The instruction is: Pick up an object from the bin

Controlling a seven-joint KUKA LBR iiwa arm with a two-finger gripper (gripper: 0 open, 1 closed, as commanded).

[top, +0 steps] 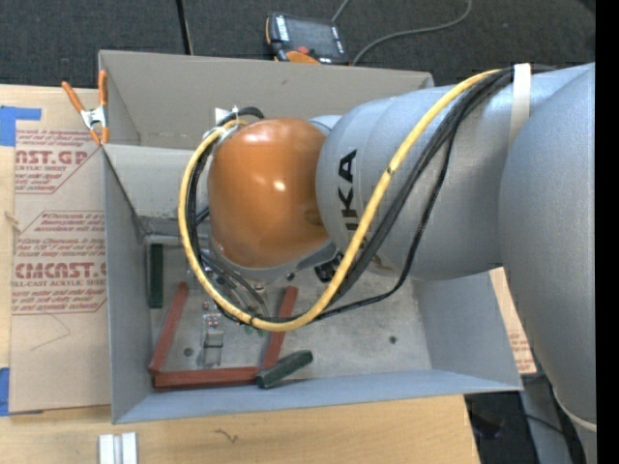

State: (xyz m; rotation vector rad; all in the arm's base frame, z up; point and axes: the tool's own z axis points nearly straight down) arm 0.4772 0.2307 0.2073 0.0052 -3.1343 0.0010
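Orange plastic is capping the wrist of the arm [464, 191], and this orange cover [261, 191] is hiding most of what is hanging beneath it. Below the cover's lower left edge the metal claw [210, 341] is showing as a small pale grey piece, pointing down toward the floor of the grey metal bin [387, 346]. How wide the claw is standing I cannot tell, nor whether it is gripping anything.

Around the claw a reddish-brown frame [203, 378] is lying flat on the floor, shaped like an open U. One strip is running just to the claw's left. Another is running just to its right, partly under the cover and the cables. A third is closing the U just beyond the claw's tip, near the bin's front wall. The claw is sitting inside this U, over the bare floor between the side strips; whether it is touching any strip is not clear.

To the right of the claw, at the frame's right corner, a dark green marker [283, 368] is lying tilted, its end touching or overlapping the frame. Further to the claw's left, past the left strip, a dark green bar [154, 276] is lying at the foot of the left wall. A yellow cable [271, 325] and black cables are looping from the arm round the cover, passing just above the claw.
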